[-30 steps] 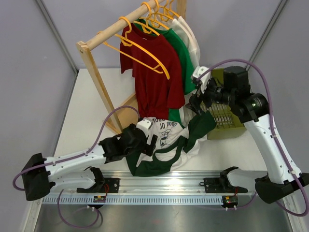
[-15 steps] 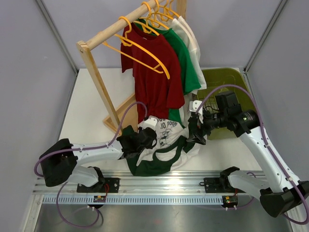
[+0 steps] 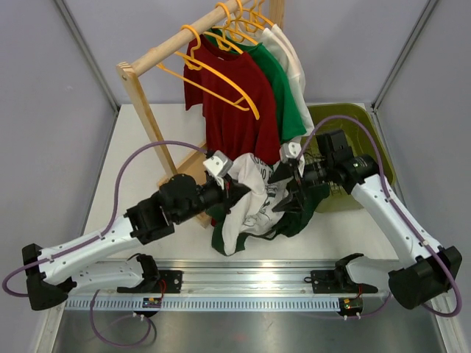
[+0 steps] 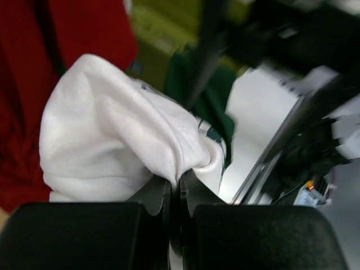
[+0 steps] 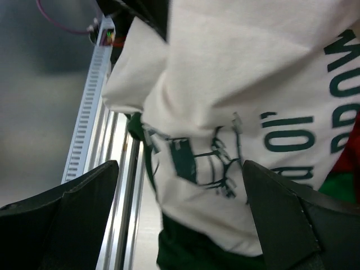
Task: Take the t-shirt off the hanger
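Desk (image 3: 132, 169) carries a wooden rack (image 3: 147, 121) across its far-left part. A red tee, a green tee and a white tee hang on the rack, with a spare orange hanger (image 3: 221, 79) beside them. An olive tray (image 3: 368, 125) sits at the far-right corner.

The t-shirt (image 3: 254, 198) is off the rack. It hangs bunched in the air over the middle of the desk, just in front of the red tee and between my two arms. Its green sleeves and neckband droop toward the near edge. I see no hanger inside it; the folds may hide one, I cannot tell.

Left fingers (image 4: 154, 197) are pinched tight on a fold of the white body and carry the shirt's weight. Right fingers (image 5: 84, 197) are spread wide with the printed front between them, gripping nothing. I can't say whether they touch the cloth.

Handling, my read:
- It's light, limp and soft, with no stiffness. It sags from any pinch point and can slide out of a thin fold.
- It isn't fragile, but it could snag on the rack or the red tee.
- The best hold is probably the thicker green neckband or a shoulder seam, with the second hold well apart so the cloth spreads.
- I'd avoid the loose hem, since it just stretches.
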